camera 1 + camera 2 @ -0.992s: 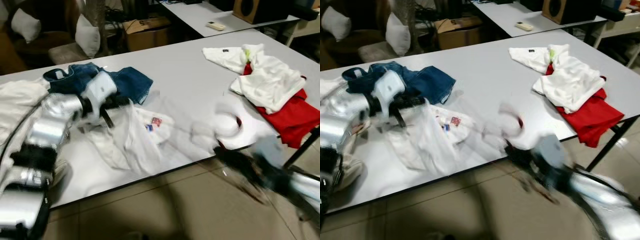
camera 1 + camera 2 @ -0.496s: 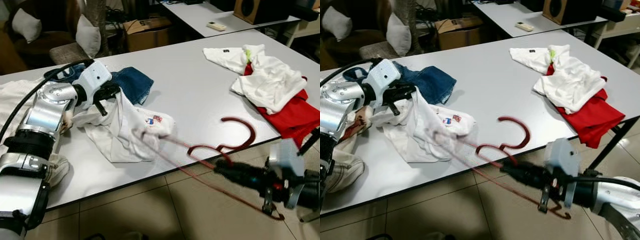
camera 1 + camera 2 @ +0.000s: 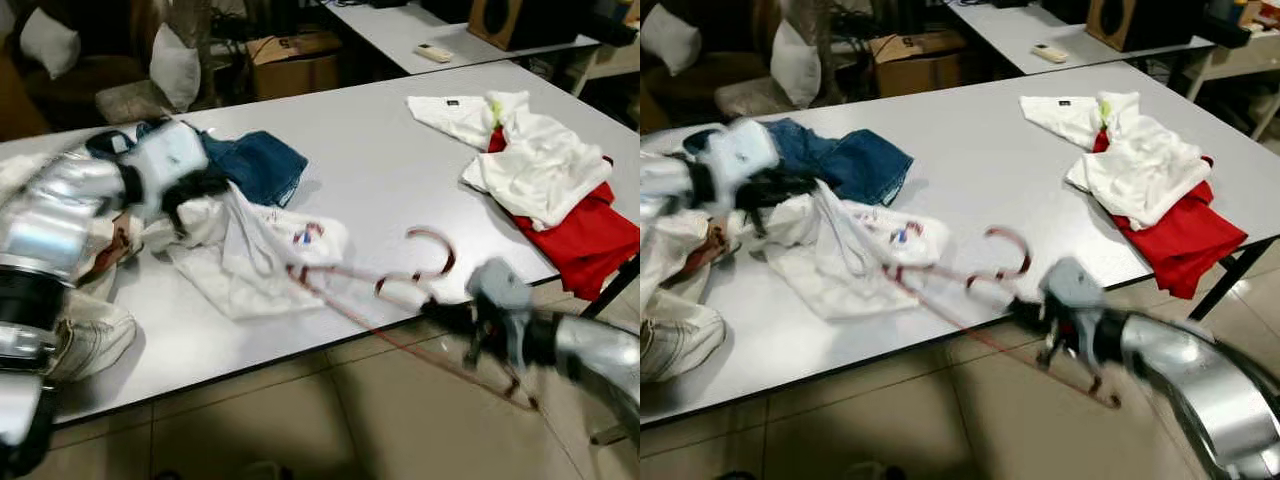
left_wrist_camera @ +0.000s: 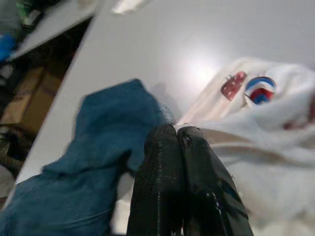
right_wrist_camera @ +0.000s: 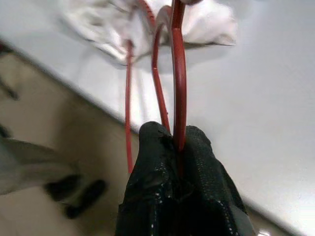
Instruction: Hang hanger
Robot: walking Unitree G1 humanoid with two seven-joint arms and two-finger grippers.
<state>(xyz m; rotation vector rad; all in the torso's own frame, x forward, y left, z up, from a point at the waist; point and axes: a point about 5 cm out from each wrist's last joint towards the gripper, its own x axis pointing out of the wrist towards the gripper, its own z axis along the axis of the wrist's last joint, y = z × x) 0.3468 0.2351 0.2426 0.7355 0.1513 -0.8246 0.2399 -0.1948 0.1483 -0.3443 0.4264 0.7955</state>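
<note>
Two grippers were working: my right gripper (image 5: 178, 147) pinched the red hanger (image 3: 415, 272) by its wire at the surface (image 3: 380, 170) edge, one end tucked in the white shirt (image 3: 245, 255). Half a second earlier the hanger sat farther off the edge; my left gripper (image 4: 176, 135), fingers pressed on shirt fabric, kept holding, so threading looked underway.

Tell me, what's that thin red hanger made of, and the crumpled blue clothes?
The thin red hanger looks like smooth plastic or coated wire; its shine leaves that open. The crumpled blue clothes look like denim: dark, matte, with thick folds.
</note>
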